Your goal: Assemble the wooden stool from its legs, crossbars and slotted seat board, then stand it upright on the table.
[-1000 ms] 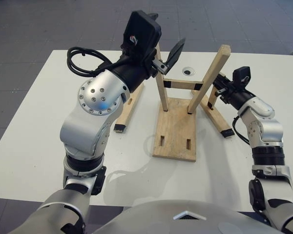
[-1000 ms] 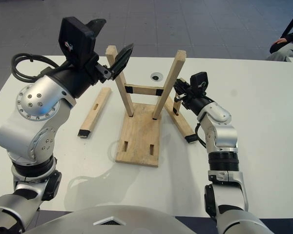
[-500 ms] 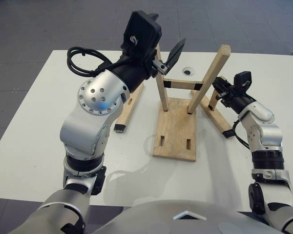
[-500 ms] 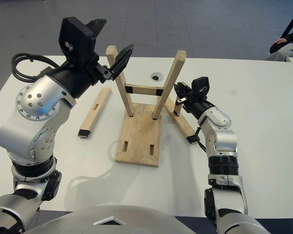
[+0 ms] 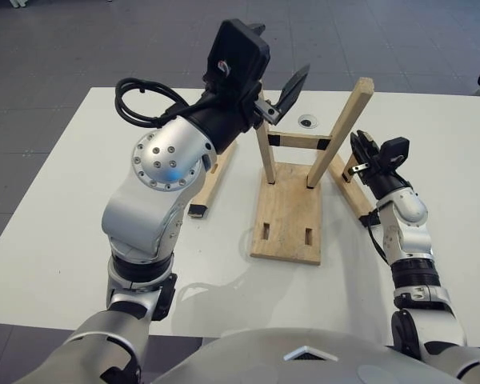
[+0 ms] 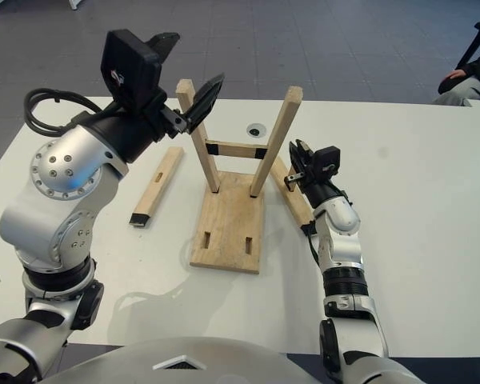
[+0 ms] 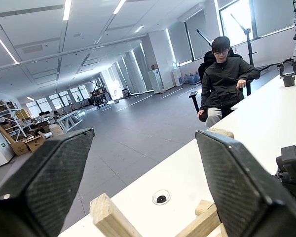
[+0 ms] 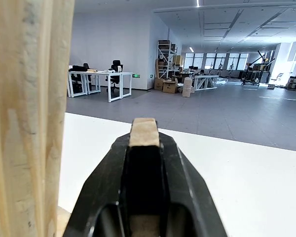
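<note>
Swung inward, your right gripper [image 5: 361, 155] clamps the crossbar in the loose pale wooden leg [image 5: 350, 189] centre-right, left gripper [image 5: 283, 50] gapes empty; only one upright leg pair [image 5: 340, 132] fills the slotted wooden seat board [image 5: 286, 228].

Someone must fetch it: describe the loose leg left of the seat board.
On the table, find the slotted seat board with two legs standing in it. The loose leg lies flat on the robot's left of it, black cap toward the robot. Unlike the leg right of the board, which bears a crossbar, its slot is empty.
</note>
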You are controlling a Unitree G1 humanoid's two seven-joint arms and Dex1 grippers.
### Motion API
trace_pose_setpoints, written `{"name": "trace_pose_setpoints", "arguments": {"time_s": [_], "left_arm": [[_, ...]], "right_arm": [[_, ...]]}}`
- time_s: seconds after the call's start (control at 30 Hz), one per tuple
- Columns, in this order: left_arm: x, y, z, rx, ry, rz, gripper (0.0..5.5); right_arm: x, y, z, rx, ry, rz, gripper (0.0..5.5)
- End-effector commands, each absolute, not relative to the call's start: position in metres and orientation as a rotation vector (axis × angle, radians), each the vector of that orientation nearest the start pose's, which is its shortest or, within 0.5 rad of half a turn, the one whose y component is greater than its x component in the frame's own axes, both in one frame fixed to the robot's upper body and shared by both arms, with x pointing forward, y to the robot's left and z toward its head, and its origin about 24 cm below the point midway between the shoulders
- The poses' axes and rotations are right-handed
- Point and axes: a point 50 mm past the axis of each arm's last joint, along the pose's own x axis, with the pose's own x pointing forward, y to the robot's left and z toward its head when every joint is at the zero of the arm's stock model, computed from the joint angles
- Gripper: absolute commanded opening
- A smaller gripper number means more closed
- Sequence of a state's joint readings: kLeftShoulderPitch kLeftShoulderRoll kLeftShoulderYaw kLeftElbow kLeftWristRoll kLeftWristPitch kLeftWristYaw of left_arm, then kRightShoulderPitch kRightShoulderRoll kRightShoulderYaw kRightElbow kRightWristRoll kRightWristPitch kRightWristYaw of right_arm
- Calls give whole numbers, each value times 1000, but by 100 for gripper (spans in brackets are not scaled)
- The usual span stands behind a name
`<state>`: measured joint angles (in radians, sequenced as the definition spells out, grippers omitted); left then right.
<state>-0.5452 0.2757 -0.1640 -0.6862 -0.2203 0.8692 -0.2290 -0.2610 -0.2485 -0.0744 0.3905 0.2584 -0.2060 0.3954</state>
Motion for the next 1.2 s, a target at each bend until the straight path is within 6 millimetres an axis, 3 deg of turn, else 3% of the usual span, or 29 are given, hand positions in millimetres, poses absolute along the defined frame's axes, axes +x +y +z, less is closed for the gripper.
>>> {"name": "trace_pose_setpoints", "arguments": {"time_s": [0.03,0.17,0.37,0.67,0.8,0.87,0.93,1.07,1.2], "left_arm": [[253,84,228,262,-250,-614,381],[253,83,227,258,-252,-614,381],[253,83,227,265,-251,-613,381],[253,83,227,262,-254,-600,381],[253,84,227,261,-253,-592,381],[253,84,227,259,-254,-588,381],[253,84,227,257,-255,-588,381],[253,84,226,255,-257,-575,381],[252,83,226,251,-261,-573,381]], "right_arm": [[277,-214,21,41,129,110,42],[274,-205,40,34,47,19,42],[272,-204,41,12,29,-72,42],[285,-201,75,4,-63,-59,224],[291,-202,113,8,-162,-74,313],[294,-203,131,0,-202,-91,328],[295,-204,147,-5,-230,-107,328],[304,-199,173,12,-245,-84,257],[319,-199,174,12,-108,-80,215]]}}
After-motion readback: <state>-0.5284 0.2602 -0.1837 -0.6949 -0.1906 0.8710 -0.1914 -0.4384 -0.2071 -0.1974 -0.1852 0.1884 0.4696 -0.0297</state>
